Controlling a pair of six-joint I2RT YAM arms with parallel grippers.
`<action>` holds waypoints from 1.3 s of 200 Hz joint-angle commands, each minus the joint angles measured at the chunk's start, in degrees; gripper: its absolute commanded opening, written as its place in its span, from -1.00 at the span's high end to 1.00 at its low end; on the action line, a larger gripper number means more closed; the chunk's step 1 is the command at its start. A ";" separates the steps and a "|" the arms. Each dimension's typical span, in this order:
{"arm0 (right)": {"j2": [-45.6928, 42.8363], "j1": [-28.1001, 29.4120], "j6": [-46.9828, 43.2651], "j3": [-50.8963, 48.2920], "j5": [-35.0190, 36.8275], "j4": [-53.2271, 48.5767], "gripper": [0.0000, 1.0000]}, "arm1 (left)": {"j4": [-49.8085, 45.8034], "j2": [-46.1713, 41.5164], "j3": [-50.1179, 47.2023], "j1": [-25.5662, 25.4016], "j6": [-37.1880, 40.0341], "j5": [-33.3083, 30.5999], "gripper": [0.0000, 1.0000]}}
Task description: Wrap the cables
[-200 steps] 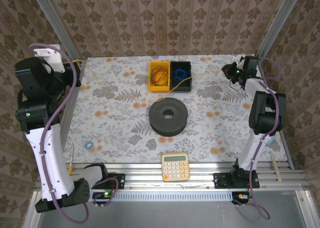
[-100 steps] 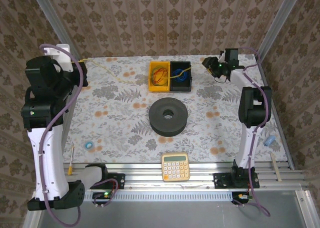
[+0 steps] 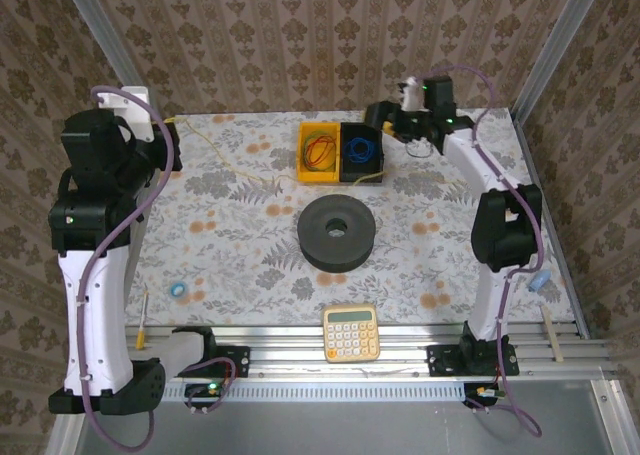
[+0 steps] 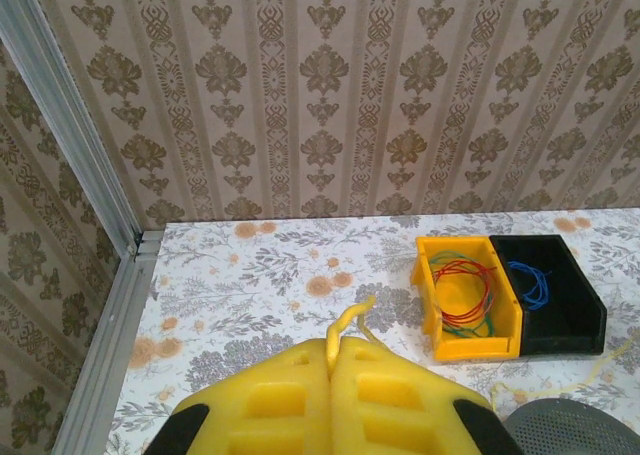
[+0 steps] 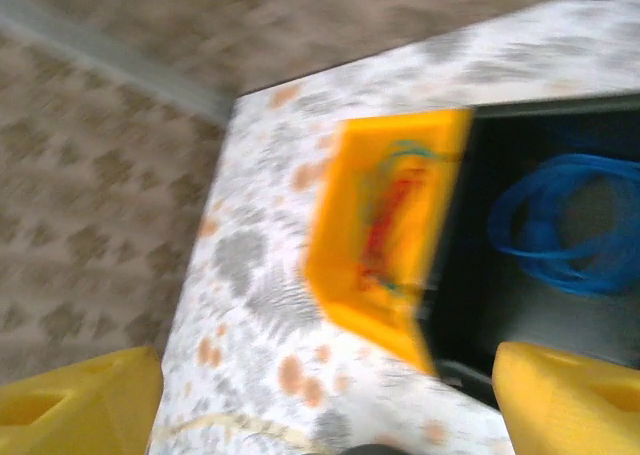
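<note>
Yellow plastic calculator (image 3: pixel 351 333) with pale keys lies at the near edge of the floral-patterned worktop (image 3: pixel 240 255), between the two arm bases. To its left and a little farther in sits a small blue ring (image 3: pixel 178 289). Near the middle of the worktop rests a thick black foam disc with a round hole (image 3: pixel 337 233), lying flat. Beyond the disc, toward the far edge, two open bins stand touching side by side: a yellow plastic bin (image 3: pixel 320 152) holding a red-orange wire coil (image 4: pixel 465 293), and to its right a black plastic bin (image 3: pixel 361 150) holding a blue wire coil (image 5: pixel 560 230). The thin yellow cord (image 4: pixel 350 313) lies slack across the far half of the worktop. One end is pinched in the left gripper (image 4: pixel 333 353) at the far left corner, and a short tip curls up past the fingers. From there the cord trails rightward over the worktop and passes just in front of the black bin, where its loose part rests on the surface beside the disc's edge. The left gripper is clenched on the cord, its yellow fingers pressed together. The right gripper (image 5: pixel 325 395) hangs above the far side, just right of the black bin, with its yellow fingers spread wide and nothing between them. Its wrist view is blurred.
</note>
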 commanded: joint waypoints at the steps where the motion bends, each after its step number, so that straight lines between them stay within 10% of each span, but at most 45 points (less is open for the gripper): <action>1: -4.23 8.21 -12.68 6.47 -2.75 -6.21 -0.78 | 0.45 -0.44 0.44 -0.37 0.42 -0.70 1.00; 166: 14.97 34.38 -29.33 30.92 4.62 -2.16 -0.65 | 1.54 -1.02 -0.71 -0.39 0.09 0.11 1.00; 260: 20.91 36.75 -29.23 38.47 14.77 -0.91 -0.05 | 1.53 -1.31 -1.21 -0.49 0.04 0.69 1.00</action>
